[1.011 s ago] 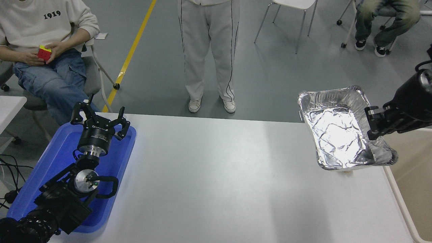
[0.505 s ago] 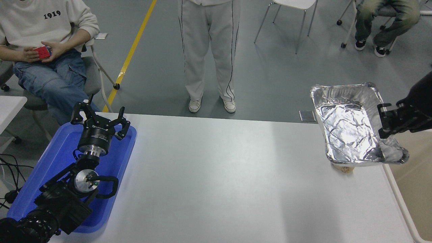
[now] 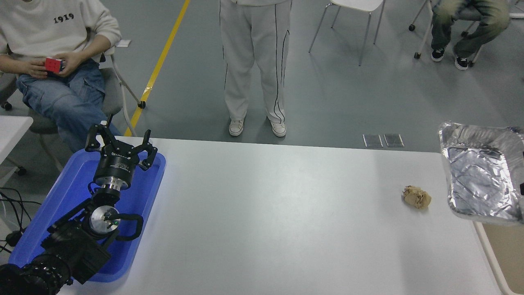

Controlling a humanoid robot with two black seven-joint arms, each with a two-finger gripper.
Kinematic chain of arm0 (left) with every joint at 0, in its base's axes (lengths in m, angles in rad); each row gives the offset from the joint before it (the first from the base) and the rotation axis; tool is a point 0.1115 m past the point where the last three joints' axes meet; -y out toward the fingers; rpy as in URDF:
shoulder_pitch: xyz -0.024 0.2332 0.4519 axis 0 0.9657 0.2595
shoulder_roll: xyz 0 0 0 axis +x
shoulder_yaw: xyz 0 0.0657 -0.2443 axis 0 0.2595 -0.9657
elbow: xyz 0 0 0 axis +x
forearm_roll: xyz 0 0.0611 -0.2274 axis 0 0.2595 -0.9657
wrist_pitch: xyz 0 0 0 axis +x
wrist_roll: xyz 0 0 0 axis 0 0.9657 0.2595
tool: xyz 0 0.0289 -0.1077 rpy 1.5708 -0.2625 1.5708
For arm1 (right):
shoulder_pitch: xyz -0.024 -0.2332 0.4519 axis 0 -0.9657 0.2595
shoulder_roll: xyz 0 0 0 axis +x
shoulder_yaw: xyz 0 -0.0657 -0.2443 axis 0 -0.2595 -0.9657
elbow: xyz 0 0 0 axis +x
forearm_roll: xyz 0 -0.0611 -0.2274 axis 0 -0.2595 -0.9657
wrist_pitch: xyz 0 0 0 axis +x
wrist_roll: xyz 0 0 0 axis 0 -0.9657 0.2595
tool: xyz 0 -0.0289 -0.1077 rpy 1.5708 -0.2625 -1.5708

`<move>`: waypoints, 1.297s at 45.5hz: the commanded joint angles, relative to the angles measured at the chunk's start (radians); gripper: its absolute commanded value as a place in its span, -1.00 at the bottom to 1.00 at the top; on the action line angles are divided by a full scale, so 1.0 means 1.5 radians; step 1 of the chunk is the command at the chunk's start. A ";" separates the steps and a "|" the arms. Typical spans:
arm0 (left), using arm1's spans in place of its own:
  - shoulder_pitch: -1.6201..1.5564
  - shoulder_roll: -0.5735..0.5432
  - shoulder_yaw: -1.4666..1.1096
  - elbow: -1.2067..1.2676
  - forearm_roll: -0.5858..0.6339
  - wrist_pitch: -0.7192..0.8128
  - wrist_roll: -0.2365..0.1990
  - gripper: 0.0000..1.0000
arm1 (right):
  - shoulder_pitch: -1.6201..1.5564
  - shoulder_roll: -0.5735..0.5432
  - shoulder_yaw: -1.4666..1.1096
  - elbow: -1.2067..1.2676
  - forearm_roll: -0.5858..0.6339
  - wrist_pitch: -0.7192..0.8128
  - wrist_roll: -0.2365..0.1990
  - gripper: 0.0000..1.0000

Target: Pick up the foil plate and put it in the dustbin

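The foil plate (image 3: 481,172), a shiny crinkled silver tray, hangs at the picture's right edge, past the table's right end and partly cut off. Below it lies the dustbin (image 3: 507,254), beige inside with a pale rim along the table's side. Of my right gripper (image 3: 522,189) only a black sliver shows at the plate's right side, and its state is hidden. My left gripper (image 3: 121,138) is parked open over the blue tray at the lower left.
A small crumpled tan paper ball (image 3: 416,196) lies on the white table (image 3: 266,213) near its right end. The flat blue tray (image 3: 139,192) sits at the left. One person stands at the far side; others sit on chairs.
My right arm has carried the foil plate rightward, off the table and over the dustbin, and has nearly left the picture. The paper ball that the plate covered now shows.
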 commanded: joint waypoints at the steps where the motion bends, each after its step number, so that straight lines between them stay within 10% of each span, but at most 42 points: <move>1: 0.000 0.000 0.000 0.000 0.000 0.000 0.000 1.00 | -0.074 -0.076 0.013 -0.109 -0.025 0.000 0.001 -1.00; 36: 0.000 0.000 0.000 0.001 0.000 0.000 0.000 1.00 | -0.736 -0.086 0.523 -0.472 0.008 -0.184 0.000 -1.00; 59: 0.000 0.000 0.001 0.001 0.000 0.000 0.000 1.00 | -0.935 0.090 0.535 -0.684 0.139 -0.324 0.000 -1.00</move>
